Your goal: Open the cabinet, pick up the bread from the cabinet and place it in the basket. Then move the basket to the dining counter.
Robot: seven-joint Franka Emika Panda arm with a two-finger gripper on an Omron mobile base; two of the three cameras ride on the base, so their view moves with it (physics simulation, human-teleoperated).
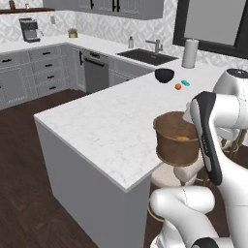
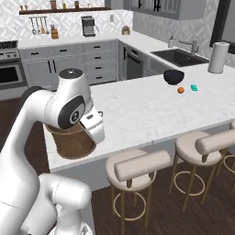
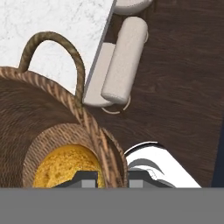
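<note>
The bread (image 3: 65, 164) lies in the basket (image 1: 177, 140), which overhangs the dining counter (image 1: 111, 131) edge above a stool (image 2: 140, 167).

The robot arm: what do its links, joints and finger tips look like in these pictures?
The white glossy arm has rounded, tube-shaped links with dark grey joint caps, one a round disc ringed in black. A black band runs along one link in the left base view. The gripper ends in two small dark finger tips with lighter grey pads. No cables are visible.

A home kitchen — sink (image 1: 147, 56), dishwasher (image 1: 96, 71), coffee machine (image 2: 88, 25) and bar stools (image 2: 137, 170) at a marble peninsula (image 1: 106, 126).
</note>
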